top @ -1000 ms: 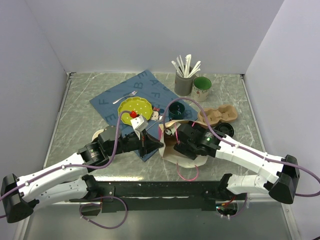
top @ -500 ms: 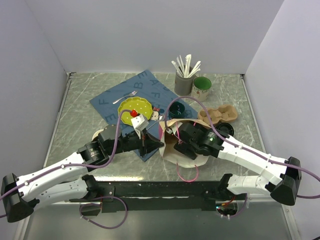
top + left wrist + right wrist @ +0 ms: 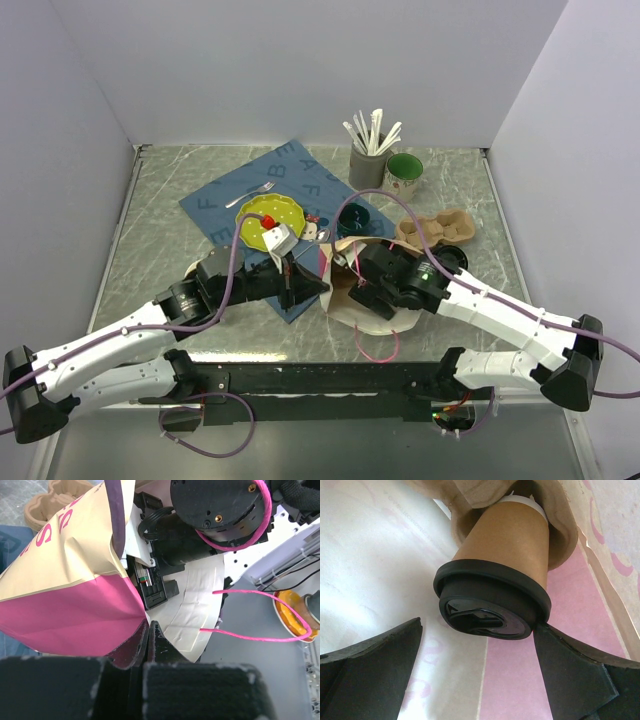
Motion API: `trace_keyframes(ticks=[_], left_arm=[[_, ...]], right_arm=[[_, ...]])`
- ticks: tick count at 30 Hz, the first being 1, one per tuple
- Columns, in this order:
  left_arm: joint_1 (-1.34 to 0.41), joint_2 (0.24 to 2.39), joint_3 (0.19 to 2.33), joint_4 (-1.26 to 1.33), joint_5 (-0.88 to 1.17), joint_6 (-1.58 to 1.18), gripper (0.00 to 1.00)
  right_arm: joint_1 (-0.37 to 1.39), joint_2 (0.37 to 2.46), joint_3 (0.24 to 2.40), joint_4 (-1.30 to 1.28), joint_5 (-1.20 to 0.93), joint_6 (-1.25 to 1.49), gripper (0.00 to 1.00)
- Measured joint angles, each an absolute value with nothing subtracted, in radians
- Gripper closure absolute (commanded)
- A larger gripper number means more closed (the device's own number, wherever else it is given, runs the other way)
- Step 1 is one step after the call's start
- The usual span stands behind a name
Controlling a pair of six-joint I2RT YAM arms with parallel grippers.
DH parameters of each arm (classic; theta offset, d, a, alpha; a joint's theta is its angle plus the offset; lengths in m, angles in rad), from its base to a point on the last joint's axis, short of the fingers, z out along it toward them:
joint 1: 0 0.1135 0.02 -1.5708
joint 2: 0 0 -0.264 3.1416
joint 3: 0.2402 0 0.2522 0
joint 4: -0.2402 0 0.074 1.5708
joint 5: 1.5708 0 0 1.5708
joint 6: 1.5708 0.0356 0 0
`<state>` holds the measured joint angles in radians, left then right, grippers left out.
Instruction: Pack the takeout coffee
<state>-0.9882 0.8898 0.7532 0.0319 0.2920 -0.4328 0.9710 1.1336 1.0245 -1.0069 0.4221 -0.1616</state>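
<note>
The takeout coffee (image 3: 500, 545) lies inside the bag (image 3: 65, 595) pinched by the left gripper (image 3: 150, 635); the right gripper (image 3: 479, 625), spread wide and empty, need only withdraw.

From above and behind the arms (image 3: 500, 315), one camera overlooks the whole bench (image 3: 160, 220). Both wrist cameras sit close: left against the paper bag (image 3: 65, 580), right inside it, facing the takeout coffee (image 3: 502, 545). All three show the bag.

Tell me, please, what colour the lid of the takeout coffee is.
The lid is black; the right wrist view shows it best.
</note>
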Motion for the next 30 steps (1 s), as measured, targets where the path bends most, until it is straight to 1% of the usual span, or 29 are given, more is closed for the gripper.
trace_keyframes(ticks=[10,21,30], left_arm=[[-0.988,0.902,0.813,-0.029,0.304,-0.513,0.99],[-0.988,0.901,0.818,-0.036,0.318,-0.609,0.99],[-0.988,0.901,0.818,-0.072,0.317,-0.622,0.99]], right_arm=[[0.971,1.134,1.08,-1.092,0.341,-0.11,0.0],[0.971,1.131,1.145,-1.191,0.231,-0.041,0.0],[0.971,1.138,1.148,-1.218,0.221,0.01,0.0]])
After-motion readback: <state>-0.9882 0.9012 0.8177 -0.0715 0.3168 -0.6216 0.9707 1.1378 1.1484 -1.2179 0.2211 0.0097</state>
